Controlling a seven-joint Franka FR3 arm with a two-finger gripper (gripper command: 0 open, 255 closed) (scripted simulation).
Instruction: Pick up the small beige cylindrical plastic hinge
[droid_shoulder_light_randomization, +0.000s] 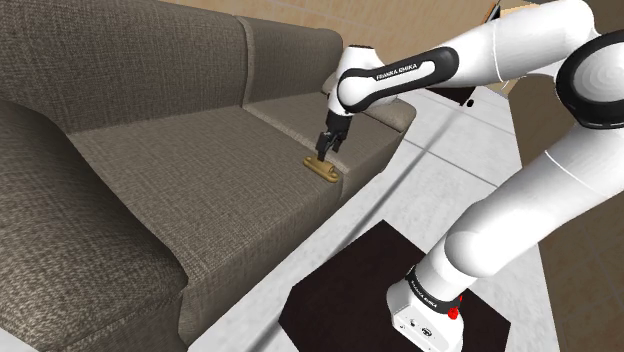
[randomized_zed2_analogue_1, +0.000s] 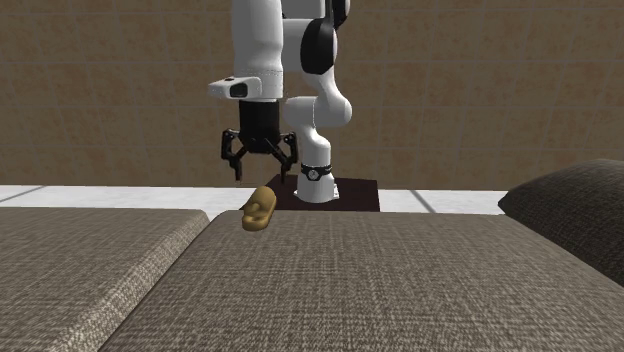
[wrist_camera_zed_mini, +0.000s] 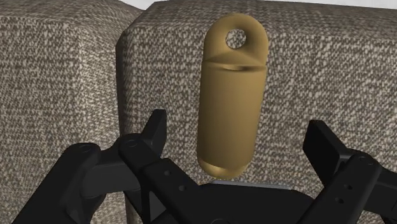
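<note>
The hinge (droid_shoulder_light_randomization: 322, 169) is a small tan-gold rounded cylinder with a holed tab at one end, lying on the grey-brown sofa seat cushion (droid_shoulder_light_randomization: 200, 180) near its front edge. In the second exterior view the hinge (randomized_zed2_analogue_1: 260, 208) rests at the cushion's far edge, and my black gripper (randomized_zed2_analogue_1: 262, 166) hangs just above it, open. In the wrist view the hinge (wrist_camera_zed_mini: 230, 95) lies lengthwise between my spread fingers (wrist_camera_zed_mini: 153, 130), which do not touch it. From the shoulder view the gripper (droid_shoulder_light_randomization: 326, 148) points down right over the hinge.
The sofa's backrest (droid_shoulder_light_randomization: 150, 60) and armrest (droid_shoulder_light_randomization: 390, 115) flank the seat. A seam between two cushions (wrist_camera_zed_mini: 118, 95) runs beside the hinge. My stand sits on a dark mat (droid_shoulder_light_randomization: 350, 290) on a pale floor. A tan wall (randomized_zed2_analogue_1: 480, 90) stands behind.
</note>
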